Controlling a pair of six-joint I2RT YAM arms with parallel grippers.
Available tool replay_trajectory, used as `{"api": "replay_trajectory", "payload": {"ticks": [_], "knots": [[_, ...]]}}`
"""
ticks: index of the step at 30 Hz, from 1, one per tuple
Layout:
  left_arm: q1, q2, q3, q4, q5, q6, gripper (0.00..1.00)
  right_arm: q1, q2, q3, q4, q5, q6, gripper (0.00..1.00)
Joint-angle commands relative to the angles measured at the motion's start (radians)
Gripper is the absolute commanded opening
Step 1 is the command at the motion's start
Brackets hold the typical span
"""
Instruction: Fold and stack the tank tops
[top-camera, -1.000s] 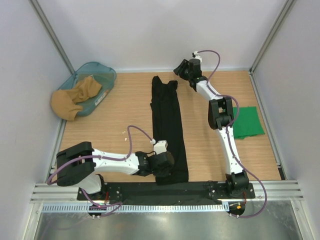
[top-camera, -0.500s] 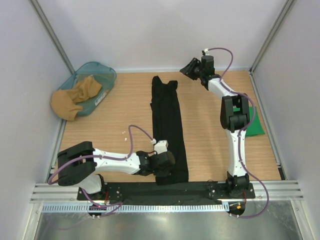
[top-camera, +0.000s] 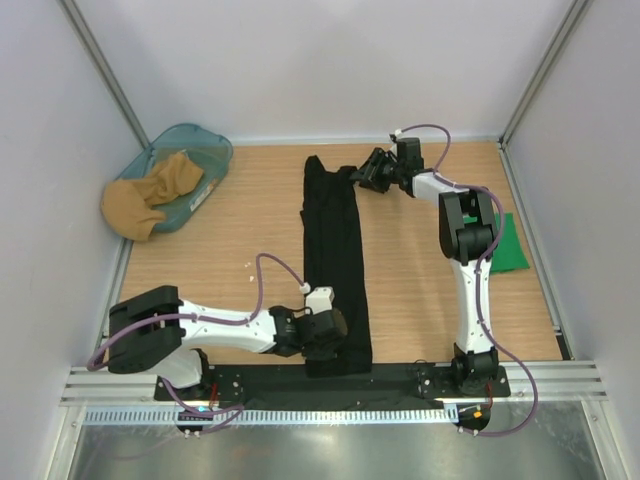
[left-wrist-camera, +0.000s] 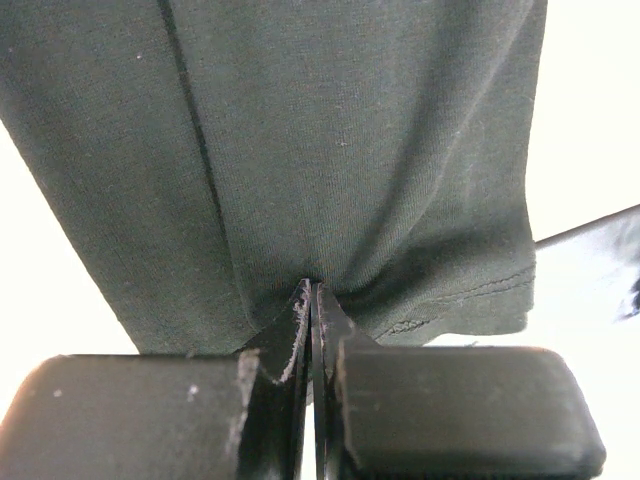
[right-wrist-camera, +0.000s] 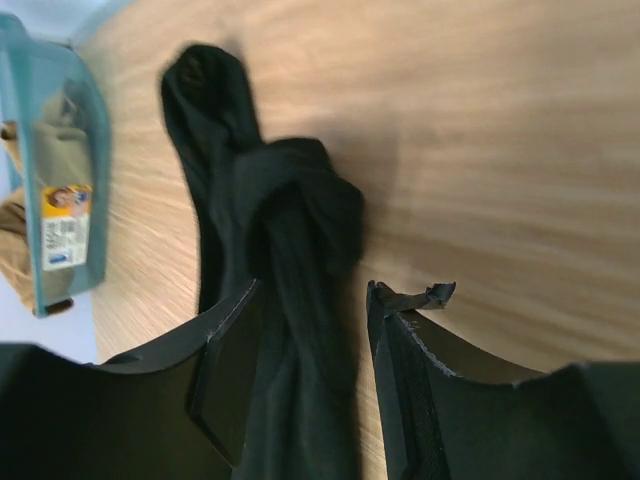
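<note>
The left hand (left-wrist-camera: 312, 300) is pressed together on the near hem of the black tank top (top-camera: 335, 250), the cloth puckering where the fingertips bite it. In the top view this hand (top-camera: 330, 330) lies low at the near edge of the bench (top-camera: 250, 240).

The right hand (right-wrist-camera: 310, 340) has its fingers apart, one on each side of the bunched far strap end of the same garment. Seen from above, it (top-camera: 372, 172) sits at the far right corner of the black strip.

The black tank top is folded lengthwise into a long narrow band running from near to far down the middle of the bench. The green tank top (top-camera: 510, 245) lies folded flat at the right edge, partly hidden behind the right arm.

At the far left a teal plastic basket (top-camera: 205, 155) holds a tan garment (top-camera: 150, 195) that spills over its near-left rim.

The bench is light wood, with plain pale walls and metal frame posts on three sides. A black base plate (top-camera: 380, 378) runs along the near edge under the arms.
</note>
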Motion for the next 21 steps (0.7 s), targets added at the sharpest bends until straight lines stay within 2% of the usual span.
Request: {"api": "replay_trajectory", "payload": {"ticks": [1,7,15,21], "knots": [[-0.024,-0.012,-0.062,-0.196,0.002,-0.003,0.0,0.001,-0.082,-0.053,0.0,-0.025,-0.038,0.52],[-0.032,-0.083,-0.117,-0.213,-0.007,-0.038,0.0,0.009,-0.094,-0.102,-0.024,-0.053,-0.048,0.51],[-0.032,-0.078,-0.114,-0.228,-0.015,-0.038,0.0,0.02,-0.132,-0.196,-0.001,-0.091,-0.034,0.49],[-0.033,-0.077,-0.119,-0.228,-0.012,-0.04,0.0,0.036,-0.093,-0.124,-0.105,-0.085,-0.046,0.48]]}}
